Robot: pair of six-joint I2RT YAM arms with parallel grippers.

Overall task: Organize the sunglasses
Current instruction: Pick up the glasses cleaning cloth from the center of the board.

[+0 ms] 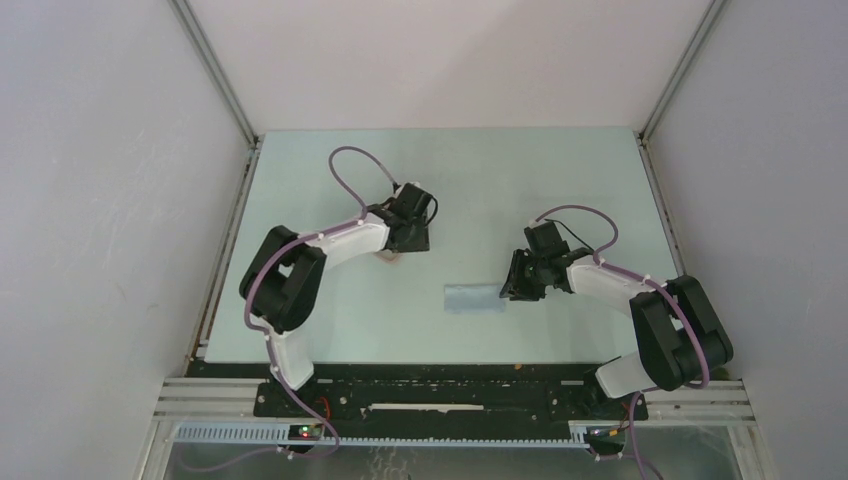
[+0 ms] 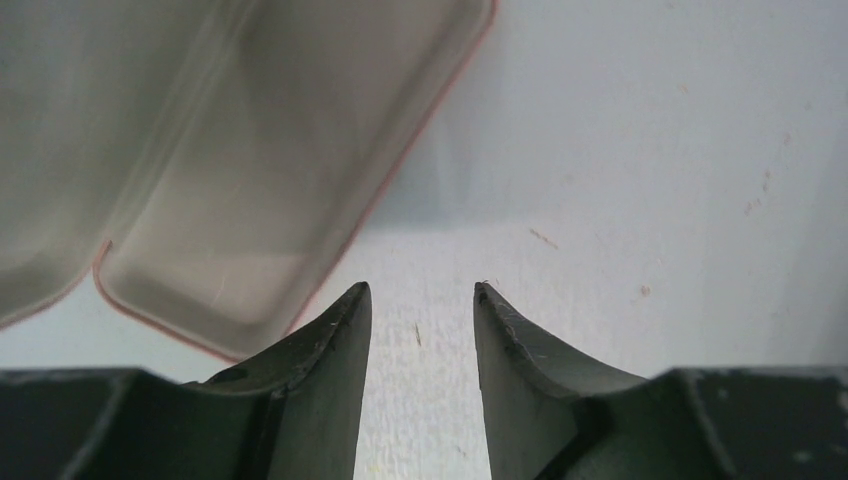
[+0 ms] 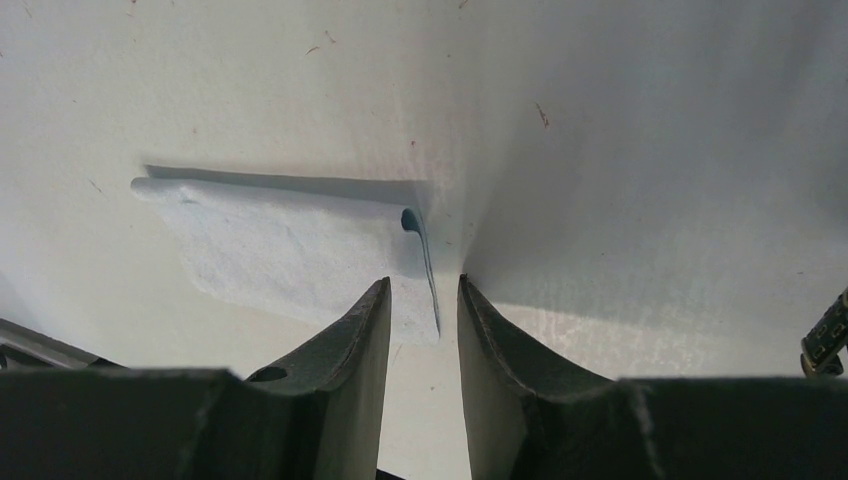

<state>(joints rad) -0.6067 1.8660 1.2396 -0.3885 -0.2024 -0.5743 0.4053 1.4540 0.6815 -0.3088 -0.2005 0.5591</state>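
The sunglasses are not in view. In the left wrist view the salmon-pink case (image 2: 250, 170) lies open at upper left, its pale inside empty as far as it shows. My left gripper (image 2: 422, 290) hangs open over bare table just right of the case, with nothing between its fingers. From above, the left gripper (image 1: 408, 235) covers the case except a pink sliver (image 1: 390, 256). My right gripper (image 3: 423, 283) is open, and the near corner of the grey-blue cloth (image 3: 290, 250) lies in its gap. The top view shows the cloth (image 1: 472, 298) left of the right gripper (image 1: 515, 285).
A small dark piece (image 3: 826, 338) shows at the right edge of the right wrist view; I cannot tell what it is. Metal rails (image 1: 225, 250) border the pale table (image 1: 520, 170) on both sides, with white walls beyond.
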